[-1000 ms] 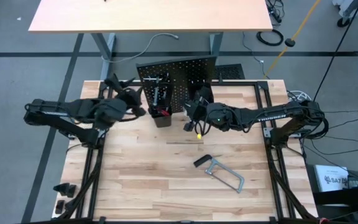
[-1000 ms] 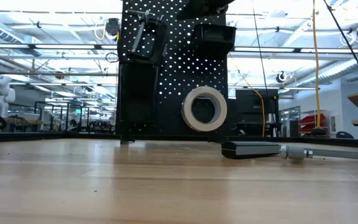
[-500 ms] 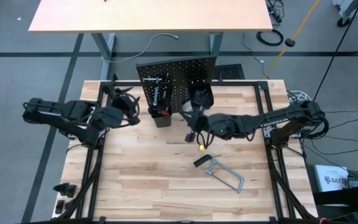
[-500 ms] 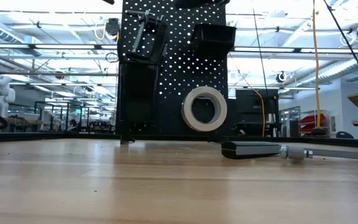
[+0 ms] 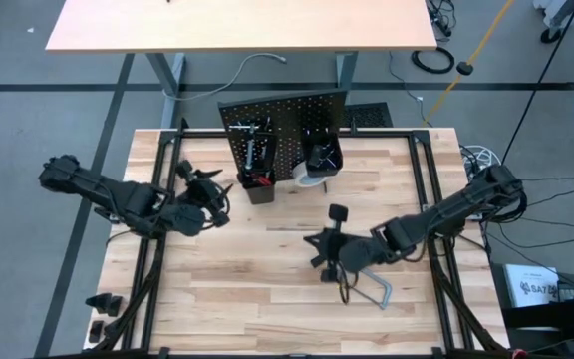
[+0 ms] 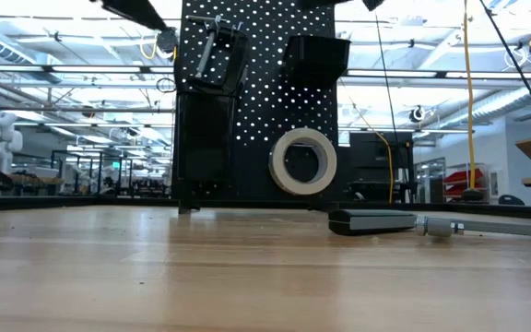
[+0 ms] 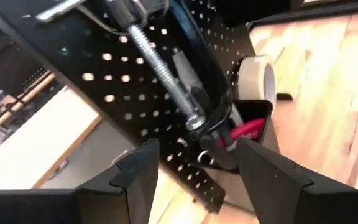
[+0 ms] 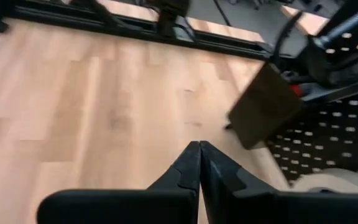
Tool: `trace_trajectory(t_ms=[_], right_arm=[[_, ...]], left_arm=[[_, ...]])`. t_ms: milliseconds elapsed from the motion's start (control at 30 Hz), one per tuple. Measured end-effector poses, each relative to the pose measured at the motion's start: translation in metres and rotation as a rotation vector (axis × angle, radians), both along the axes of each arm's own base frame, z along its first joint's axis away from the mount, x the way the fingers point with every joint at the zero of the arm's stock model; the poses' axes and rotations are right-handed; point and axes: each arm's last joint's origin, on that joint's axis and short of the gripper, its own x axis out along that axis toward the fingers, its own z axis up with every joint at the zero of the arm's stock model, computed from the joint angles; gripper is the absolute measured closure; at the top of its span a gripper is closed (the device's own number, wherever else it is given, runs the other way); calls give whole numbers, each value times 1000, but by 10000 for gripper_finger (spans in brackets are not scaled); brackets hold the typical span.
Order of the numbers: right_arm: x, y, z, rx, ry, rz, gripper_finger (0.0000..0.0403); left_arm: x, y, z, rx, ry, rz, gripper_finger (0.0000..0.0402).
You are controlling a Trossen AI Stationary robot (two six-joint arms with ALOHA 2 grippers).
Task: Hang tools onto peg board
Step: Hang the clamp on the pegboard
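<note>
Wooden tabletop, peg board unlabelled, left gripper spread, right gripper pressed together.

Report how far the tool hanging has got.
Done: tape roll and C-clamp hang on the peg board. In hand: nothing; the right gripper is shut and empty, the left gripper open. Left: the hacksaw on the table.

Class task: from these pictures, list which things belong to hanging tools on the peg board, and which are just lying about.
Job: peg board; tape roll and C-clamp on it; red-handled screwdriver in its bin; hacksaw on the table; left tool, open, facing the board; right tool, shut, above the table.
Lying about: tan desk behind; coiled black cable beyond it.
</note>
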Motion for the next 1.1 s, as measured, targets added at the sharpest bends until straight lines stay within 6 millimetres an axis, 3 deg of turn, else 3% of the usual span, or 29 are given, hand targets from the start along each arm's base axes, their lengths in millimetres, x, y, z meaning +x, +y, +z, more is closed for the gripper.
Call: trace_trajectory(t_ms=[100,200,467,667,1100], right_arm=[[-4,11,0,22,-11,25,403],[-8,18,0,35,-13,44,403],[-10,24,-1,78,13,114,403],[-10,24,-1,56,20,126,403],[-11,23,-2,44,38,127,403]], left_arm=[[11,3,-8,-30,-52,-58,185],[17,12,-4,-60,-100,-108,185],[-4,66,22,-245,-296,-144,185],[1,92,16,-379,-301,-206,185],[9,108,12,-319,-271,-189,185]])
